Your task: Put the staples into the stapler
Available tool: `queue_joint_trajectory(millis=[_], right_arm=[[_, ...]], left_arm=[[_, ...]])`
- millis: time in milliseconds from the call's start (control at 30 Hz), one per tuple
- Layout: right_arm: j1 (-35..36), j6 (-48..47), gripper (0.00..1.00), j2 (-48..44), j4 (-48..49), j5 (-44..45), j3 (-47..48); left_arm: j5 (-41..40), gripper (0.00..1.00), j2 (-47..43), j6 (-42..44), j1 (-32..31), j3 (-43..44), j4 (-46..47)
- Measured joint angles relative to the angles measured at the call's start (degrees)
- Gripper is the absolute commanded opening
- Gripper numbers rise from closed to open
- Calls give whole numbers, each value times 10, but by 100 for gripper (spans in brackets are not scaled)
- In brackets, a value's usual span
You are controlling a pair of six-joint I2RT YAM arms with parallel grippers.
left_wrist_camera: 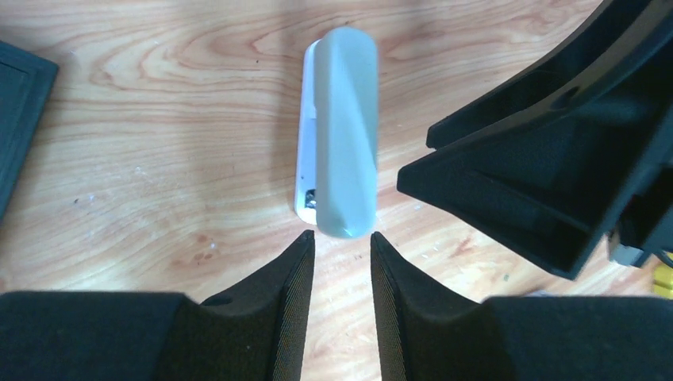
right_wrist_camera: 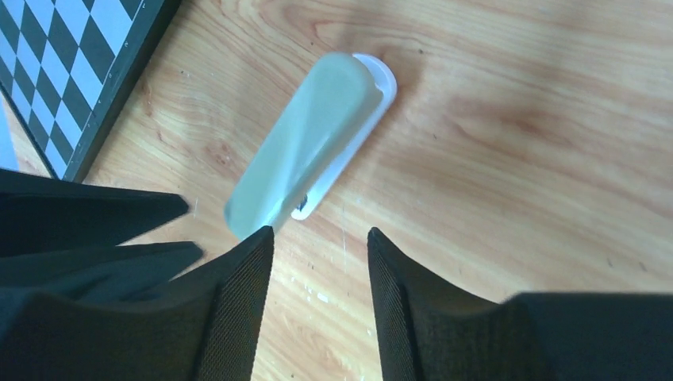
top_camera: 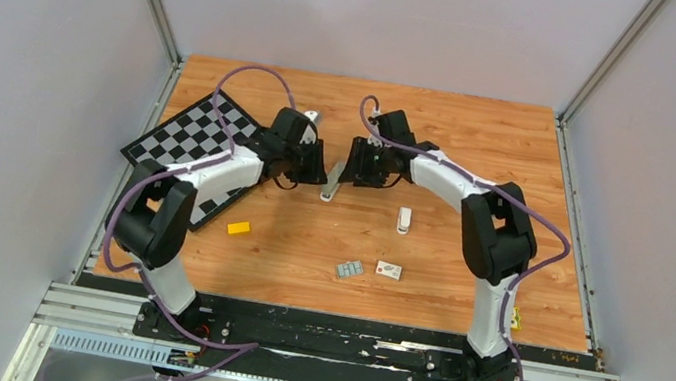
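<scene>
Grey-topped, white-based stapler [left_wrist_camera: 343, 127] lies flat; left claw [left_wrist_camera: 342, 238] and right claw [right_wrist_camera: 320, 232] both parted, empty.

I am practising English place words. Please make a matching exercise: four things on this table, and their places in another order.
1 stapler
2 yellow block
3 checkerboard
4 white box

A partly under the left arm
B beside the staples
C between the left pincer and the right pincer
D by the checkerboard's near corner

Pairs: 1-C, 2-D, 3-A, 4-B
</scene>
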Motion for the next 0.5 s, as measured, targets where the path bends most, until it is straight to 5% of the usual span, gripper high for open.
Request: queue_joint_trajectory(millis=[233, 333, 367, 400, 500], right_arm=[[-1, -39, 98, -124, -73, 50, -42], [-2, -59, 100, -205, -94, 80, -71], [-2, -66, 100, -228, -99, 86, -80], [-2, -71, 100, -259, -106, 96, -92], [-2, -84, 100, -346, -134, 131, -120]], left_arm=[[-4, 51, -111, 34, 0, 43, -76], [4, 63, -169, 43, 0, 53, -86], [6, 86, -189, 47, 0, 53, -89], [7, 98, -206, 51, 0, 53, -93], [13, 100, -257, 59, 0, 52, -109]])
